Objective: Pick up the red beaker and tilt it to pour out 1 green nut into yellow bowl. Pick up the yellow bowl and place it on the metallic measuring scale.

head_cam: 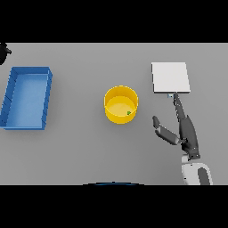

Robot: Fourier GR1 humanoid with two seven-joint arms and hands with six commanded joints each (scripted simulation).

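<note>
The yellow bowl (120,104) stands upright near the middle of the table, with a small green nut (129,112) inside at its right side. To its right lies the metallic measuring scale (170,78), a flat pale square plate. My right hand (187,131) is below the scale and right of the bowl, open, fingers stretched toward the scale's lower edge and thumb spread toward the bowl. It touches neither. No red beaker shows. At the far upper left edge a dark shape, my left hand (4,52), barely shows.
A blue rectangular bin (10,95) lies at the left side of the table, well apart from the bowl.
</note>
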